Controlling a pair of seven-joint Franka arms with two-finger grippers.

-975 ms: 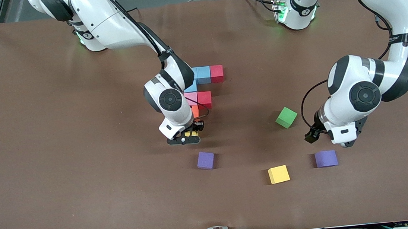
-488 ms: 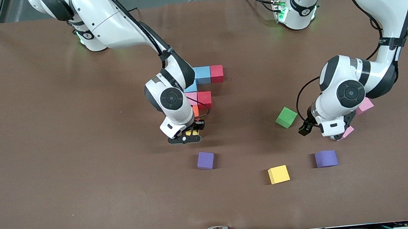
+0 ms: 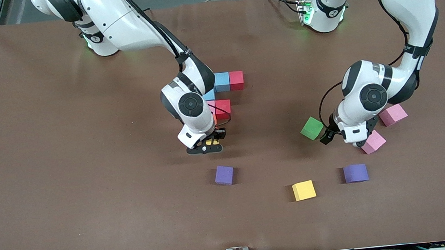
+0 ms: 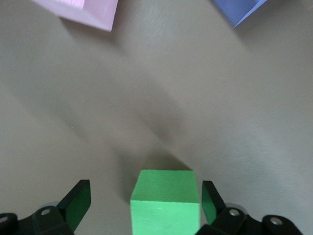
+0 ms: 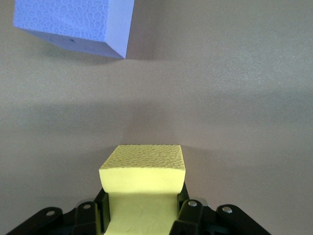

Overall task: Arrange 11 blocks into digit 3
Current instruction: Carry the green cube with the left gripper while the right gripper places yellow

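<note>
Right gripper (image 3: 207, 146), clamped on yellow block (image 5: 143, 172), being held at near end of partial 3 (image 3: 226, 96). Left gripper (image 4: 142, 208), spread, being positioned astride green block (image 4: 166, 199). Several blocks being left unplaced.

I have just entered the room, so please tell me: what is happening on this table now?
Two arms are building a figure from foam blocks. The right claw is shut on a yellow block, held at the near end of the half-built figure. The left claw is open around a green block. Two pink blocks, two purple and another yellow one lie loose.
</note>
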